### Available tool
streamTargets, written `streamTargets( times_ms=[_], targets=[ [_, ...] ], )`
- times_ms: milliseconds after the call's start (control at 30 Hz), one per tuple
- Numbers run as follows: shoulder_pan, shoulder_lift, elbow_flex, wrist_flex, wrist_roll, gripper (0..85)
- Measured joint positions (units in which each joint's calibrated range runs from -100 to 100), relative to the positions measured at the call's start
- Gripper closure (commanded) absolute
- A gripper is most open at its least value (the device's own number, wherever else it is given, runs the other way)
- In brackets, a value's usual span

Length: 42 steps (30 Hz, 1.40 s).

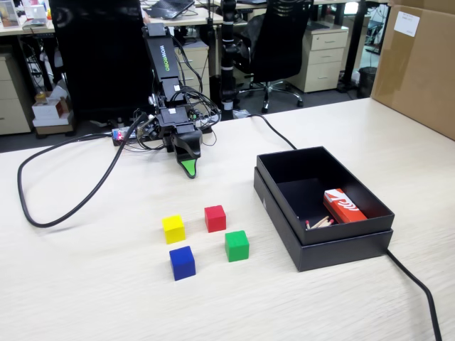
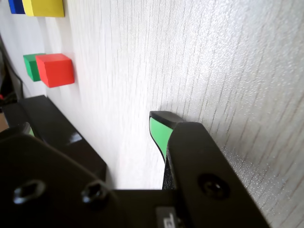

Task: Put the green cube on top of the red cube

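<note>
Green cube [image 1: 237, 245] at 5 o'clock of red cube [image 1: 215, 218], apart; bare tabletop [image 1: 106, 298] around. Gripper [image 1: 188, 170] state: open.

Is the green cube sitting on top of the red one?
No, the green cube sits on the table beside the red cube.

Green cube [image 1: 237, 245], red cube [image 1: 215, 218], yellow cube [image 1: 173, 229], blue cube [image 1: 182, 262], black box [image 1: 341, 245], pale wood-grain table [image 1: 92, 284].
</note>
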Motion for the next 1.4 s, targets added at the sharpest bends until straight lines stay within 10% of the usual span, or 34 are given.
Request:
streamTargets(
  times_ms=[1400],
  targets=[
    [0.6,-0.3,-0.3,0.0,-0.1,37.0]
  ],
)
